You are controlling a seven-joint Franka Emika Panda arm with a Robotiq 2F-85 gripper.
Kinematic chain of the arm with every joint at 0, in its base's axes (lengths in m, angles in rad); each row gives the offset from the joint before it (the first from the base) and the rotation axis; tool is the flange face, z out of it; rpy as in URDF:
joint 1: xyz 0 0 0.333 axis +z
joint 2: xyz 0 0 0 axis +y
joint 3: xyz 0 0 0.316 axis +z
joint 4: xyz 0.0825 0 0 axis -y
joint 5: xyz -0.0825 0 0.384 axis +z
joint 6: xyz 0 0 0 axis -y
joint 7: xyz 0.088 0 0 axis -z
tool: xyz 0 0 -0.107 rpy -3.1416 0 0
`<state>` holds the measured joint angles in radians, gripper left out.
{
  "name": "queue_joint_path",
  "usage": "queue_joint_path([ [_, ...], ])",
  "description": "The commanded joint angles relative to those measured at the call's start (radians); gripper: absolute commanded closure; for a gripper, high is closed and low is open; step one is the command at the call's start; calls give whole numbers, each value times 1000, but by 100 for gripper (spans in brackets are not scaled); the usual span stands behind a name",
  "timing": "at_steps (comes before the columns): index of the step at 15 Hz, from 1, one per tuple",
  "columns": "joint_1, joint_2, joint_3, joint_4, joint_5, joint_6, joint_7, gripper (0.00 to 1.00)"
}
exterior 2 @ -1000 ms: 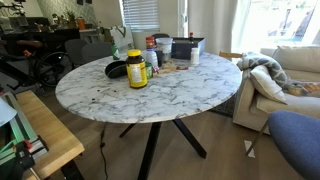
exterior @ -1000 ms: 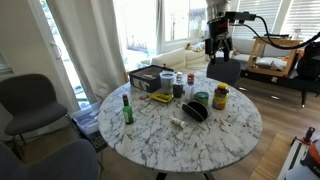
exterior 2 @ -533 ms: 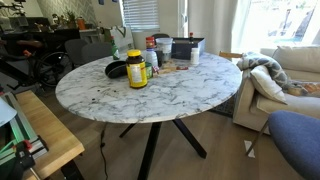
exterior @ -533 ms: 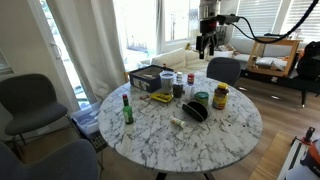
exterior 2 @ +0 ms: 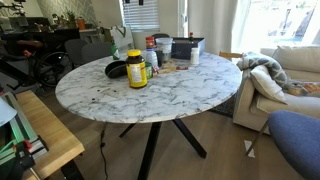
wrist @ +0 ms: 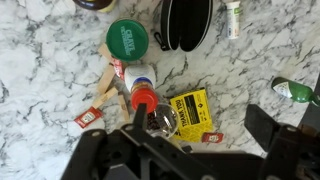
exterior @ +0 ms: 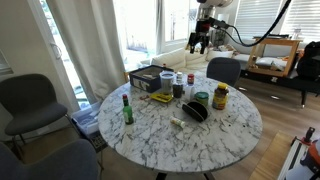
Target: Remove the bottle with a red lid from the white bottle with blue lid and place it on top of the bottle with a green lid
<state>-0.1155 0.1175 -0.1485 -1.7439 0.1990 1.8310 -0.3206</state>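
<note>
In the wrist view, the small bottle with a red lid (wrist: 143, 97) stands beside the white bottle with blue lid (wrist: 134, 76), seen from above. The squat bottle with a green lid (wrist: 127, 38) stands just beyond them. My gripper (wrist: 200, 130) is open and empty, high above the table, with its dark fingers framing the yellow card. In an exterior view the gripper (exterior: 201, 40) hangs well above the table's far side. The red lid (exterior: 179, 77) and the green lid (exterior: 202, 98) show small there.
A clear grey cup (wrist: 165, 120) stands against the red-lidded bottle. Around them are a yellow "thank you" card (wrist: 190, 107), a black glasses case (wrist: 187, 20), a tall green glass bottle (exterior: 127, 108), a yellow jar (exterior: 220, 96) and a black box (exterior: 150, 78). The round marble table (exterior 2: 190, 95) carries them all.
My gripper has moved left and slightly up in the exterior view, staying open and high above the table. Nothing on the table has moved.
</note>
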Motion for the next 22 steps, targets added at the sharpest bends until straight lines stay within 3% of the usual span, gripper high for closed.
queue_joint_path([
  [1,-14,5,17,10,0,-7,1,0],
  [3,-21,19,13,-21,33,170,17,0],
  [5,-20,30,10,-72,-26,341,16,0],
  [7,-21,42,9,-123,-62,429,50,0],
  [11,-16,68,16,-209,-102,463,131,0],
  [15,-17,75,45,-289,-68,577,100,0],
  [22,2,108,69,-352,-128,720,132,0],
])
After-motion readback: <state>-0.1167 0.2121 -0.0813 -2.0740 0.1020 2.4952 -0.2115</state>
